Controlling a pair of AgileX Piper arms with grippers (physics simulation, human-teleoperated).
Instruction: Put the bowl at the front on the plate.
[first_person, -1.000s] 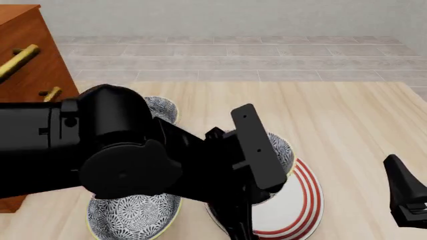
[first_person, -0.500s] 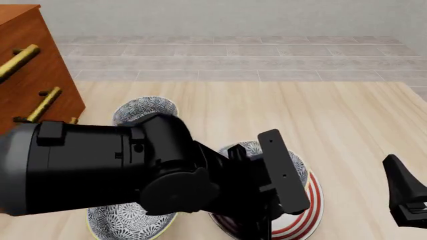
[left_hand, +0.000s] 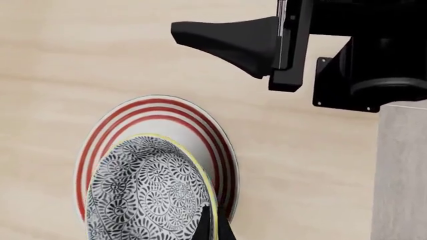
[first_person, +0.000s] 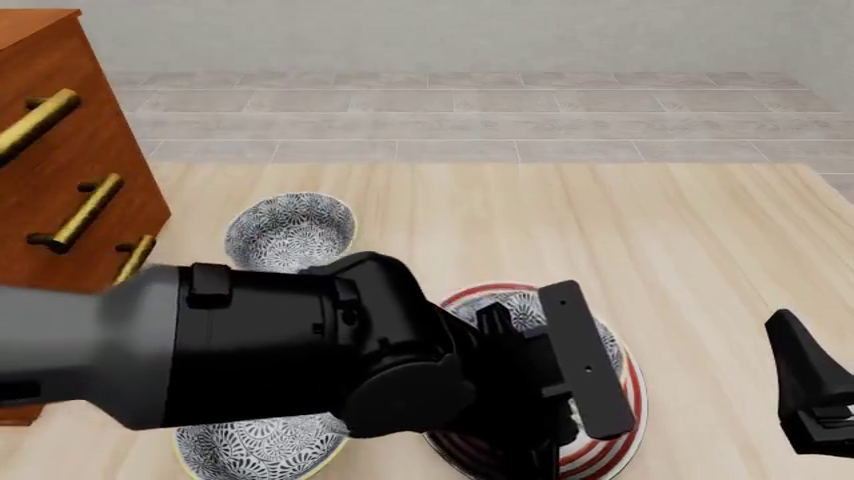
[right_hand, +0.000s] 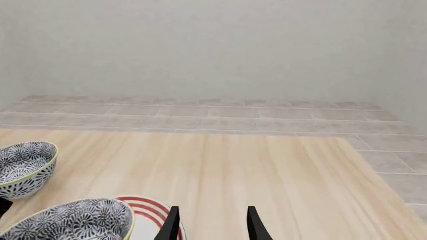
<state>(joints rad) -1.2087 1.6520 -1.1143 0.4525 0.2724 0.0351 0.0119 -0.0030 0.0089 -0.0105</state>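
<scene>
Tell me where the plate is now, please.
In the front view the plate lies near the table's front edge, right of centre, mostly hidden by the left arm. A bowl sits over it.

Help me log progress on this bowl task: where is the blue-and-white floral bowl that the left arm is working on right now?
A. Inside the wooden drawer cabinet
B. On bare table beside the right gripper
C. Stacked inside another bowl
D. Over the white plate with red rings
D: the left wrist view shows the blue-and-white floral bowl over the white plate with red rings; whether it rests there is unclear.
</scene>
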